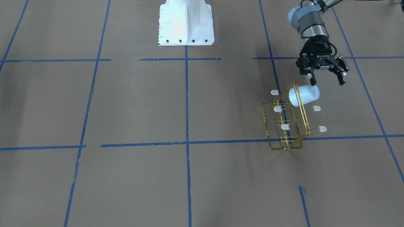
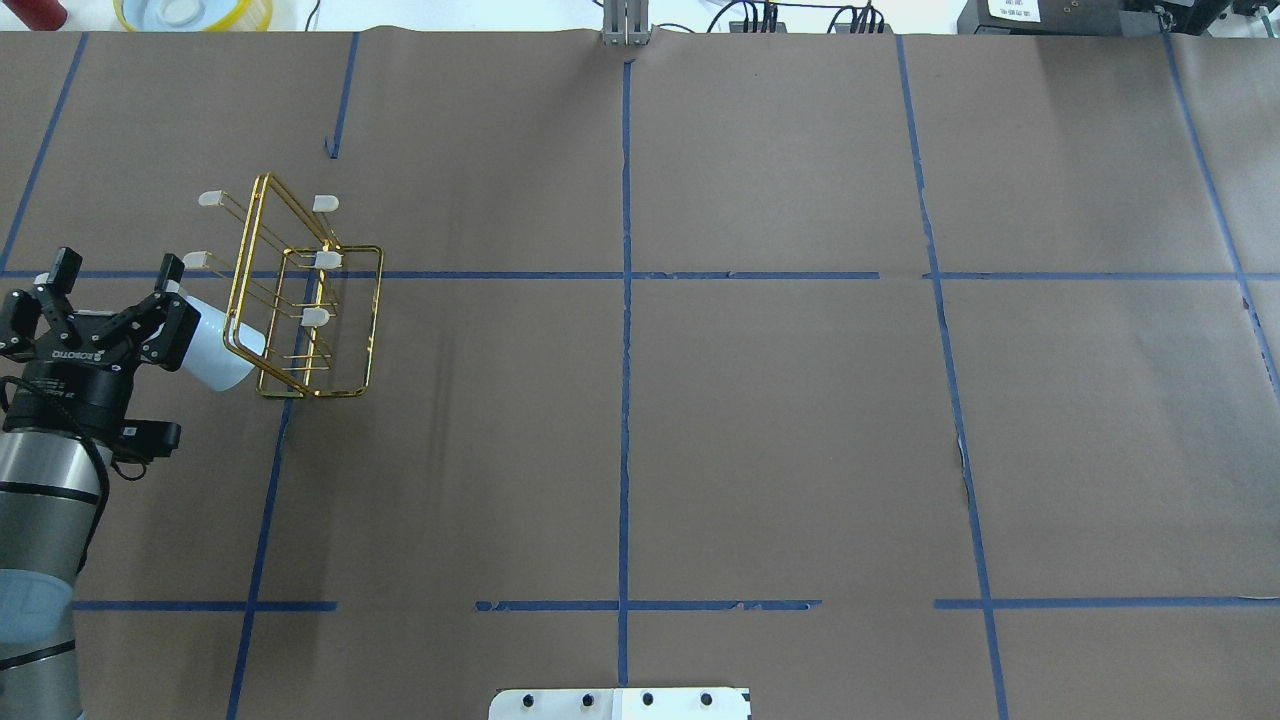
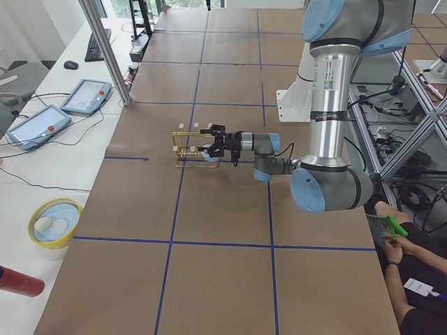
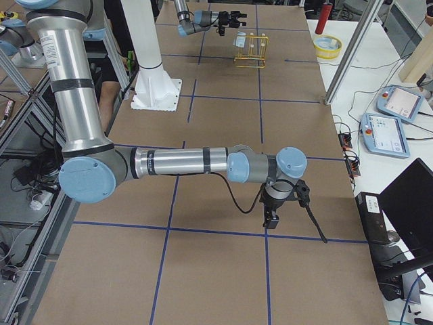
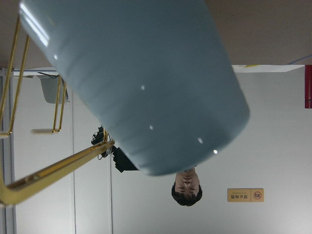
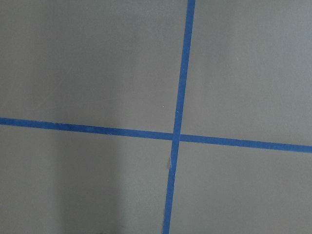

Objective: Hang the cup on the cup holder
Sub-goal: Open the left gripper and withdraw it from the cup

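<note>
The gold wire cup holder (image 1: 285, 126) stands on the brown table at my left side. The pale blue-white cup (image 1: 304, 94) hangs tilted on one of its upper prongs, mouth toward the frame. My left gripper (image 1: 327, 81) is open just behind the cup's base, with one fingertip (image 1: 313, 82) close to it. From overhead the cup (image 2: 218, 350) sits against the rack (image 2: 320, 300), with the left gripper (image 2: 120, 265) spread wide. The left wrist view is filled by the cup (image 5: 141, 83) beside a gold wire (image 5: 53, 168). The right gripper (image 4: 284, 206) shows only in the exterior right view; it is open.
The white robot base (image 1: 186, 22) stands at the table's middle edge. A yellow bowl (image 2: 190, 12) and a red object (image 2: 40, 12) lie beyond the far edge. Blue tape lines (image 6: 178, 136) grid the table. Touch panels (image 3: 84, 94) lie on the side bench.
</note>
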`<state>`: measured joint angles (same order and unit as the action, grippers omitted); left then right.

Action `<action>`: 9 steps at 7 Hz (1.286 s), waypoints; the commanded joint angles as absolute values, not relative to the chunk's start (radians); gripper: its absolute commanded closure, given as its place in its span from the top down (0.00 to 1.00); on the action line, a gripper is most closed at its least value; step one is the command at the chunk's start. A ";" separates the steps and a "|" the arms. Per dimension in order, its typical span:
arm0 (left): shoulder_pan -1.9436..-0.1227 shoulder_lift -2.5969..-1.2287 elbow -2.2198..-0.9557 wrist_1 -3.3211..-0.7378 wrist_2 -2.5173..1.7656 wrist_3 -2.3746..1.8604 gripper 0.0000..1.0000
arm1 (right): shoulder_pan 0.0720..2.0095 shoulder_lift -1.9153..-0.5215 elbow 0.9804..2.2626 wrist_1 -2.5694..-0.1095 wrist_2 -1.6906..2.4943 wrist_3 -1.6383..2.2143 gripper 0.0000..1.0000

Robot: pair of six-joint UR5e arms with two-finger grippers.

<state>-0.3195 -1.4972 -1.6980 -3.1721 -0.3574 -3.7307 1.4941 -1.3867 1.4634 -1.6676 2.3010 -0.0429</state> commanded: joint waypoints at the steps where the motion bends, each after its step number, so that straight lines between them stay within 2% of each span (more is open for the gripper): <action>1: -0.337 -1.407 -1.819 -3.175 -0.492 -3.392 1.00 | 1.494 -1.387 1.463 -1.667 2.301 -0.043 1.00; 2: -0.357 -1.393 -1.836 -3.186 -0.591 -3.184 1.00 | 1.494 -1.387 1.463 -1.667 2.301 -0.043 1.00; 4: -0.554 -1.382 -1.839 -3.188 -0.858 -2.849 1.00 | 1.494 -1.387 1.463 -1.667 2.301 -0.043 1.00; 6: -0.661 -1.339 -1.833 -3.163 -1.045 -2.606 1.00 | 1.493 -1.387 1.463 -1.667 2.301 -0.043 1.00; 9: -0.967 -1.321 -1.832 -3.015 -1.439 -2.253 1.00 | 1.494 -1.387 1.463 -1.669 2.301 -0.043 1.00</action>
